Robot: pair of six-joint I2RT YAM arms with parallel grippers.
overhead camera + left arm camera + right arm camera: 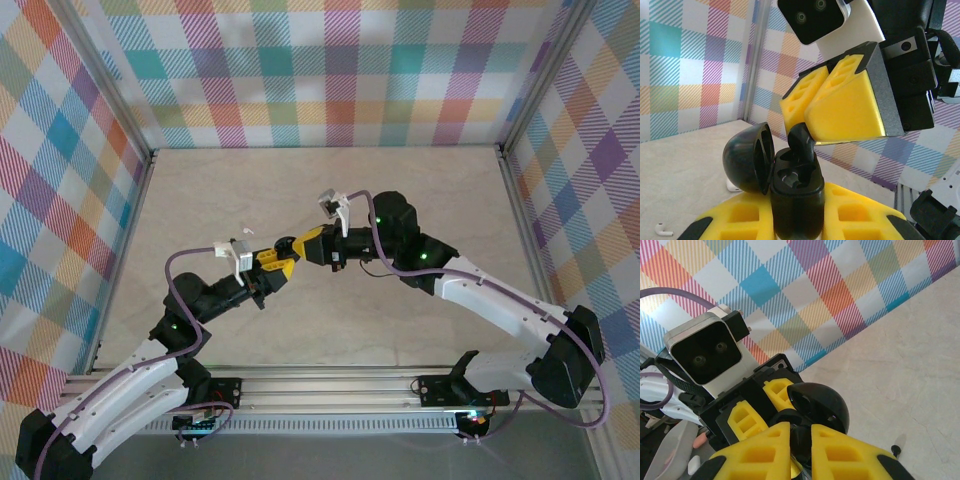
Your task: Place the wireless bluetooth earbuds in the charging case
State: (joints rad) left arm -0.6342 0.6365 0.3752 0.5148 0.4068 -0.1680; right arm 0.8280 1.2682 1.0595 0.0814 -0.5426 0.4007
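Note:
My left gripper (797,222) is shut on a black charging case (796,197), held upright between its yellow fingers (860,215) with the domed lid (745,157) swung open to the left. One black earbud (801,142) stands stem-down in the far well of the case, while the near well looks empty. My right gripper (805,122) comes in nearly level from the right with its yellow fingertips closed on the head of that earbud (801,437). From the right wrist, the open lid (822,405) sits just beyond those fingertips. Both grippers meet at mid-table (283,256).
A white glossy item (731,186) lies on the table behind the lid, and a small white earbud (662,230) lies at the near left. A tiny black piece (896,449) rests on the tabletop to the right. Plaid walls (340,70) close in three sides.

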